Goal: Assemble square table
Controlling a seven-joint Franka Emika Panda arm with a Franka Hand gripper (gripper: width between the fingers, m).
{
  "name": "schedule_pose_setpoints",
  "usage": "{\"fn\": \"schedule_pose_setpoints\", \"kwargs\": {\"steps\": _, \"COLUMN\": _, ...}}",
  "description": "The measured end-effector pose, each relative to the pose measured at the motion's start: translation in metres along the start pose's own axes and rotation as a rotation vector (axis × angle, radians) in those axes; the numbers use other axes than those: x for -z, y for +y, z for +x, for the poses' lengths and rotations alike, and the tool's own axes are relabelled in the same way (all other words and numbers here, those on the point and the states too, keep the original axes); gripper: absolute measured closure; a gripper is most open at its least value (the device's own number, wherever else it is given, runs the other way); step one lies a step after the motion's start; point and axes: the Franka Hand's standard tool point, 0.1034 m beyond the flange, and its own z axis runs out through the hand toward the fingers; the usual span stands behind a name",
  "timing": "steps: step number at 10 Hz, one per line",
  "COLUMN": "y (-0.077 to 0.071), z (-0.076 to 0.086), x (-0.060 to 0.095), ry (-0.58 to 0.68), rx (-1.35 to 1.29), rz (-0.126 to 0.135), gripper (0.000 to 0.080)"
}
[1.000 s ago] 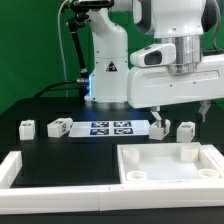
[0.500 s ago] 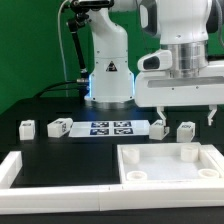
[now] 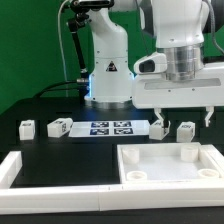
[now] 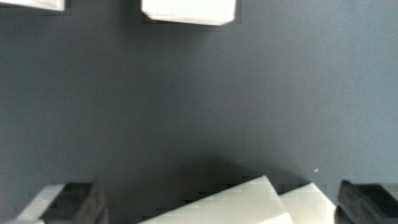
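Four tagged leg blocks [image 3: 27, 127] stood in a row on the black tabletop [image 3: 60, 150]. One square panel [image 3: 165, 160] lay at the exterior view's lower right, cut off by the frame. The two fingers [image 4: 68, 206] hung spread apart, empty.

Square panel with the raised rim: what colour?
The square panel is white, best seen in the exterior view.

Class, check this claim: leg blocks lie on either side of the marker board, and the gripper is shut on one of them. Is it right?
No. The gripper is open and holds nothing, as the exterior view shows. The leg blocks do lie on either side of the marker board.
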Motion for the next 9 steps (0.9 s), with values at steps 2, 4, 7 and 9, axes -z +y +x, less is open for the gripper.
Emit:
{"fn": "schedule_pose_setpoints", "kwargs": {"steps": 2, "y": 0.004, "z": -0.015, "x": -0.01, "ry": -0.212, "rx": -0.025, "rz": -0.03, "gripper": 0.0151}}
{"fn": "schedule_pose_setpoints", "kwargs": {"steps": 4, "y": 0.006, "z": -0.015, "x": -0.011, "ry": -0.358, "rx": -0.071, "rz": -0.003, "gripper": 0.0151}}
{"fn": "schedule_pose_setpoints", "kwargs": {"steps": 7, "y": 0.011, "z": -0.016, "x": -0.014, "ry": -0.566, "rx": -0.08, "rz": -0.009, "gripper": 0.0151}}
{"fn": "schedule_pose_setpoints", "kwargs": {"steps": 9, "y": 0.001, "z": -0.025, "x": -0.025, "ry": -0.643, "rx": -0.099, "rz": -0.014, "gripper": 0.0151}}
